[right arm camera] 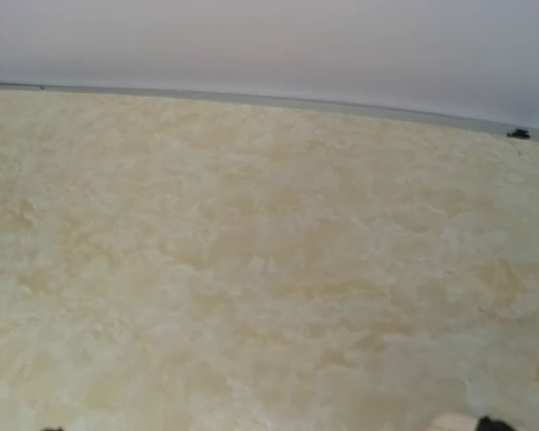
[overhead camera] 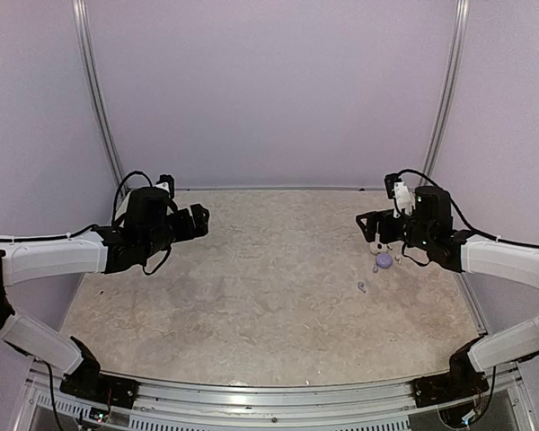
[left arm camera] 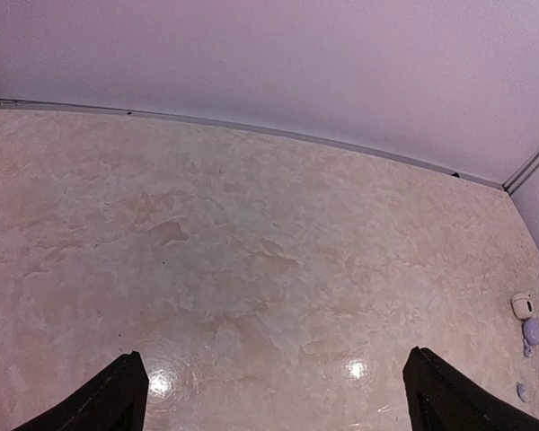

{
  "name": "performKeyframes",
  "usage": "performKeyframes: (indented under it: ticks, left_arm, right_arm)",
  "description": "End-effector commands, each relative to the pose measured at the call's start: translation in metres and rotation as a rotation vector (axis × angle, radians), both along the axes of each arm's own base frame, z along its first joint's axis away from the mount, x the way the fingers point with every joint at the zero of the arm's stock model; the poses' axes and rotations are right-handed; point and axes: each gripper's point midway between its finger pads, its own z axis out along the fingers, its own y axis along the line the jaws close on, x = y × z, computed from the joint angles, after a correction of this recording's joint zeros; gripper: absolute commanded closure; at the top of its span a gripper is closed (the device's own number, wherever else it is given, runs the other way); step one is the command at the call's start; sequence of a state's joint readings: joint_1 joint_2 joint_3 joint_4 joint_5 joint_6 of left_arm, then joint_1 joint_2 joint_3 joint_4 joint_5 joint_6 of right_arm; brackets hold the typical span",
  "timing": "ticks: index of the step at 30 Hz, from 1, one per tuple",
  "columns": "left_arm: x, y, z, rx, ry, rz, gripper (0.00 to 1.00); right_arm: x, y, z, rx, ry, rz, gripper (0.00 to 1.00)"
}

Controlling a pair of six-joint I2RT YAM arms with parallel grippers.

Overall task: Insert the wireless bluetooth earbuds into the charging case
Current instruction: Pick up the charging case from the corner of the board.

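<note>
The charging case (overhead camera: 384, 261) is a small lilac rounded piece on the right side of the table, with a whitish part touching its far side. In the left wrist view the charging case (left arm camera: 532, 332) sits at the far right edge. One earbud (overhead camera: 362, 286) lies loose, a little nearer and left of the case; it is a tiny pale speck, the earbud (left arm camera: 522, 391) in the left wrist view. My right gripper (overhead camera: 370, 226) hovers open just behind the case, holding nothing. My left gripper (overhead camera: 198, 220) hangs open over the left side, its fingers (left arm camera: 117, 395) wide apart over bare table.
The marbled beige table (overhead camera: 251, 287) is enclosed by pale walls at the back and sides. A metal rail (overhead camera: 278, 391) runs along the near edge, with both arm bases on it. The right wrist view shows mostly bare tabletop (right arm camera: 269, 269).
</note>
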State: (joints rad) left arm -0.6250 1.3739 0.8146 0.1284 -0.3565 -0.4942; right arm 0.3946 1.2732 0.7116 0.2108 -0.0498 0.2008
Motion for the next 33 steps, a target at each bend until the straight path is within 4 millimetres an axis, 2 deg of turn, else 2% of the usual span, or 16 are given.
performKeyframes:
  ticks: [1,7,12,16,23,33]
  left_arm:
    - [0.001,-0.006,0.018,-0.025,-0.062,-0.024,0.01]
    - [0.001,-0.010,0.022,-0.043,-0.082,-0.070,0.01]
    - [0.001,-0.010,0.023,-0.044,-0.086,-0.087,0.01]
    - [0.000,-0.006,0.015,-0.037,-0.064,-0.081,0.01]
    - [-0.007,0.001,0.018,-0.050,-0.075,-0.071,0.01]
    - [-0.004,-0.003,0.014,-0.053,-0.058,-0.085,0.01]
  right_arm:
    - [0.003,-0.005,0.006,-0.062,0.023,-0.041,0.00]
    - [0.006,-0.006,0.003,-0.080,0.074,-0.041,0.01]
    - [0.006,-0.019,-0.022,-0.063,0.194,-0.059,0.01]
    - [0.010,-0.023,-0.039,-0.091,0.253,-0.070,0.00]
    - [0.020,-0.025,-0.073,-0.142,0.345,-0.083,0.03]
    - [0.032,-0.050,-0.119,-0.174,0.441,-0.138,0.09]
